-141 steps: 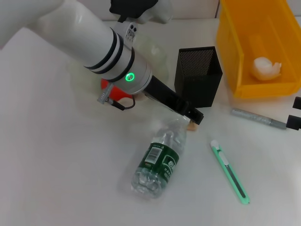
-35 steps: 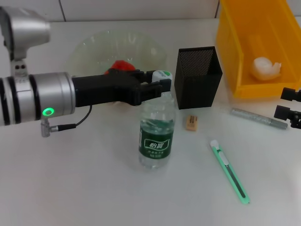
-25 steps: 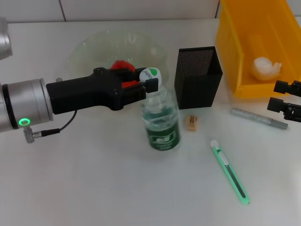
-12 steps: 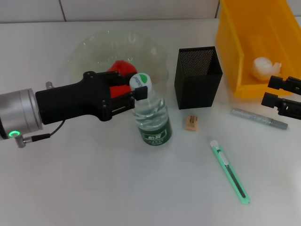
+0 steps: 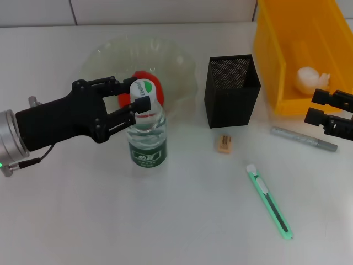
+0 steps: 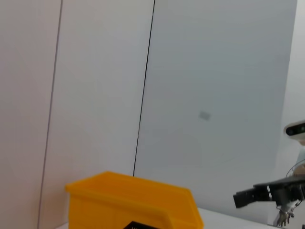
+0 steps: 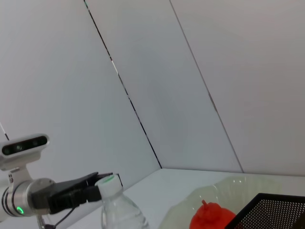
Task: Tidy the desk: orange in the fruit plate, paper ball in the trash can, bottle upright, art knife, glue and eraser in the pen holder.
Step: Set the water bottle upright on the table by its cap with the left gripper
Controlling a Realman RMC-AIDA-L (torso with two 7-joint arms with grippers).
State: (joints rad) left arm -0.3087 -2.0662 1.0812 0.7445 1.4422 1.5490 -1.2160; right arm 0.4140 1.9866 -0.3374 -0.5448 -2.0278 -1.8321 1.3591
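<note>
The clear bottle (image 5: 147, 138) with a green label stands upright on the white desk, just in front of the glass fruit plate (image 5: 110, 51). My left gripper (image 5: 139, 95) comes in from the left and is shut on the bottle's neck below the cap; the bottle (image 7: 116, 210) and the left gripper (image 7: 78, 192) also show in the right wrist view. A red-orange fruit (image 5: 156, 83) lies in the plate. The paper ball (image 5: 312, 80) sits in the yellow bin (image 5: 276, 61). The eraser (image 5: 223, 143), green art knife (image 5: 270, 201) and grey glue pen (image 5: 302, 138) lie on the desk. My right gripper (image 5: 320, 109) hovers open above the glue pen's far end.
The black mesh pen holder (image 5: 231, 91) stands between plate and bin, with the eraser just in front of it. The yellow bin (image 6: 133, 200) fills the back right corner. Bare desk stretches along the front left.
My left gripper has stood the bottle upright and carried it leftward, from in front of the pen holder to the plate's front edge. The right gripper has edged in from the right.
</note>
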